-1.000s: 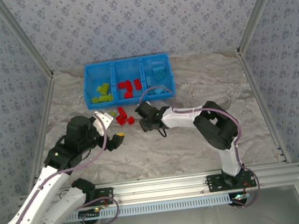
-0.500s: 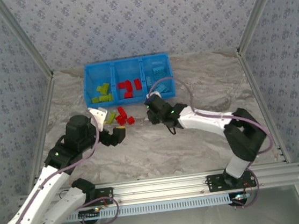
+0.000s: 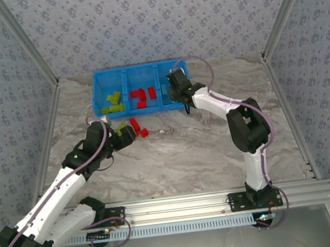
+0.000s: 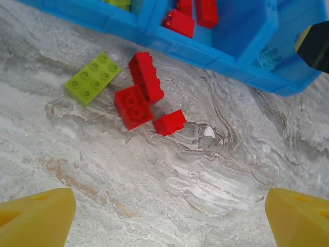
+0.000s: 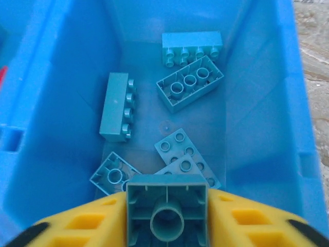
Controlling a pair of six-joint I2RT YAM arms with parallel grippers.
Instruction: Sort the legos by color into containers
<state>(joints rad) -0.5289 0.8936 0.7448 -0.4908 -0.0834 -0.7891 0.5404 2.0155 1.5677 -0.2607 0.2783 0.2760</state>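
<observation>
Right claw [image 3: 175, 80] hovers over the bin's [image 3: 97, 95] right compartment (red legos [image 3: 134, 124] lie outside).

Marbled grey-white table [image 3: 215, 147] carries the blue bin tray [image 3: 98, 98] at 11 o'clock, near the far edge. Loose on the surface at the tray's 6 o'clock are three red legos [image 4: 133, 106], clustered and touching, with one lime lego [image 4: 93, 78] at their 9 o'clock.

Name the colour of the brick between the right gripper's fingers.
Light blue brick; see right wrist view.
</observation>
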